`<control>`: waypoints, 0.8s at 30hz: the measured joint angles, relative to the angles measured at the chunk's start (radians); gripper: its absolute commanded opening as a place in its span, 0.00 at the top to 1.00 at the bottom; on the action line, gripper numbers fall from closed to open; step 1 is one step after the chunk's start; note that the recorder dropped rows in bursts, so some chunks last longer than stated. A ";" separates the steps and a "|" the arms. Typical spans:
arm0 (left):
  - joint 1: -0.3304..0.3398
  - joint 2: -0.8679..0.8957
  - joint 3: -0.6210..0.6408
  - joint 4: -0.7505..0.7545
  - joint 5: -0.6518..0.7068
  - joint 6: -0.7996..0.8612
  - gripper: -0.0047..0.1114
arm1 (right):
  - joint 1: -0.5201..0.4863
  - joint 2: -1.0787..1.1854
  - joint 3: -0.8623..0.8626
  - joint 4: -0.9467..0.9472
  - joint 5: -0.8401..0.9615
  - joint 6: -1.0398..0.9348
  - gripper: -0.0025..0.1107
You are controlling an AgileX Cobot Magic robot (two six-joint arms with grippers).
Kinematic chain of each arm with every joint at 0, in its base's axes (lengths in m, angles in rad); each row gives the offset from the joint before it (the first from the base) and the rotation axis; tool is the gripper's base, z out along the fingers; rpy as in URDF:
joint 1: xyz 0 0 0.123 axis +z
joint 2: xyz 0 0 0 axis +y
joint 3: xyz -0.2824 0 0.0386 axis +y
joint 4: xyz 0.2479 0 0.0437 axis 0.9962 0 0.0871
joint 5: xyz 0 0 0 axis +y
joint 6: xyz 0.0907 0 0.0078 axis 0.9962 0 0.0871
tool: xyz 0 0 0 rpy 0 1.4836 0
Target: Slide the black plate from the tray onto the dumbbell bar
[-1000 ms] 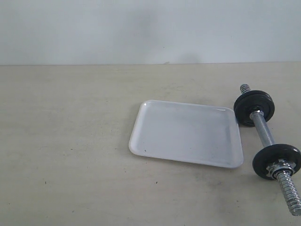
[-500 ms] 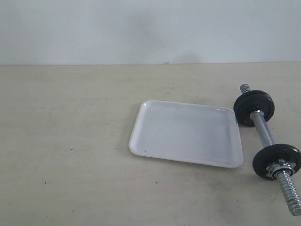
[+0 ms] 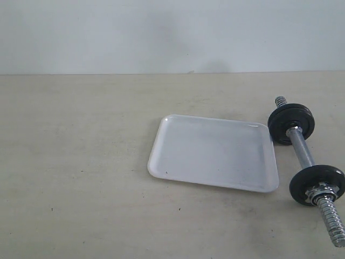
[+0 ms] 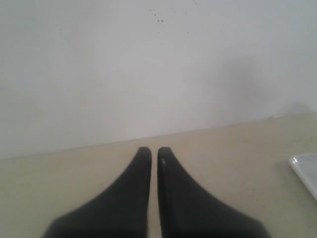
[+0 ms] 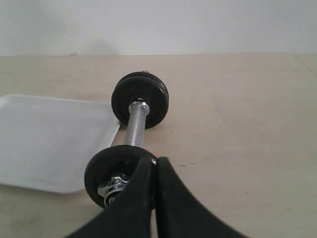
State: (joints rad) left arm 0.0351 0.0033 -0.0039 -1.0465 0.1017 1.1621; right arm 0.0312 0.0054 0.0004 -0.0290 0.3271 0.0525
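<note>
The black left tool (image 4: 154,153) and right tool (image 5: 154,163) are closed on nothing (both idle); no small black plate is seen on the shallow white glossy tray (image 3: 215,154) beside the chrome threaded dumbbell bar (image 3: 302,151), so the plate is judged already on the bar and the job done.

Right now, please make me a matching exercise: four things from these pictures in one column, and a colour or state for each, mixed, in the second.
1. tray
2. dumbbell bar
3. left pincer
4. right pincer

A. shut, close to the bar
B. white and glossy
C. shut, no bar in its camera view
D. chrome, with threaded ends

Pairs: 1-B, 2-D, 3-C, 4-A
</note>
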 measured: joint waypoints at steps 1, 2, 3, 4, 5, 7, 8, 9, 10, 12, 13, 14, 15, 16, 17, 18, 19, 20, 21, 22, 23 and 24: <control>0.000 0.000 0.000 0.078 0.002 -0.083 0.92 | 0.000 0.000 0.000 0.000 0.000 0.000 0.98; 0.000 0.000 0.000 0.287 0.003 -0.304 0.92 | 0.000 0.000 0.000 0.000 0.000 0.000 0.98; 0.000 0.000 0.000 0.402 0.005 -0.399 0.92 | 0.000 0.000 0.000 0.000 0.000 0.000 0.98; 0.000 0.000 0.000 0.646 0.014 -0.650 0.92 | 0.000 0.000 0.000 0.000 0.000 0.000 0.98; 0.000 0.000 0.000 0.740 0.027 -0.747 0.92 | 0.000 0.000 0.000 0.000 0.000 0.000 0.98; 0.000 0.000 0.000 0.970 0.079 -1.013 0.92 | 0.000 0.000 0.000 0.000 0.000 0.000 0.98; 0.000 0.000 0.000 1.035 0.116 -1.084 0.92 | 0.000 0.000 0.000 0.000 0.000 0.000 0.98; 0.000 0.000 0.000 1.052 0.129 -1.100 0.92 | 0.000 0.000 0.000 0.000 0.000 0.000 0.98; 0.000 0.000 0.000 1.060 0.137 -1.112 0.92 | 0.000 0.000 0.000 0.000 0.000 0.000 0.98; 0.000 0.000 0.000 1.070 0.141 -1.124 0.92 | 0.000 0.000 0.000 0.000 0.000 0.000 0.98; 0.000 0.000 0.000 1.073 0.146 -1.128 0.92 | 0.000 0.000 0.000 0.000 0.000 0.000 0.98; 0.000 0.000 0.000 1.070 0.151 -1.131 0.92 | 0.000 0.000 0.000 0.000 0.000 0.000 0.98; 0.000 0.000 0.000 1.064 0.152 -1.133 0.92 | 0.000 0.000 0.000 0.000 0.000 0.000 0.98; 0.000 0.000 0.000 1.046 0.152 -1.135 0.92 | 0.000 0.000 0.000 0.000 0.000 0.000 0.98; 0.000 0.000 0.000 1.037 0.152 -1.135 0.92 | 0.000 0.000 0.000 0.000 0.000 0.000 0.98; 0.000 0.000 0.000 1.027 0.152 -1.135 0.92 | 0.000 0.000 0.000 0.000 0.000 0.000 0.98; 0.000 0.000 0.000 1.026 0.150 -1.135 0.92 | 0.000 0.000 0.000 0.000 0.000 0.000 0.98; 0.000 0.000 0.000 1.026 0.149 -1.135 0.92 | 0.000 0.000 0.000 0.000 0.000 0.000 0.98; 0.000 0.000 0.000 1.026 0.146 -1.135 0.92 | 0.000 0.000 0.000 0.000 0.000 0.000 0.98; 0.000 0.000 0.000 1.026 0.146 -1.135 0.92 | 0.000 0.000 0.000 0.000 0.000 0.000 0.98; 0.000 0.000 0.000 1.026 0.146 -1.135 0.92 | 0.000 0.000 0.000 0.000 0.000 0.000 0.98; 0.000 0.000 0.000 1.026 0.146 -1.135 0.92 | 0.000 0.000 0.000 0.000 0.000 0.000 0.98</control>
State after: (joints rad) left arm 0.0351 0.0033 -0.0039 -0.0209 0.2480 0.0268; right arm 0.0312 0.0054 0.0004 -0.0290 0.3271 0.0525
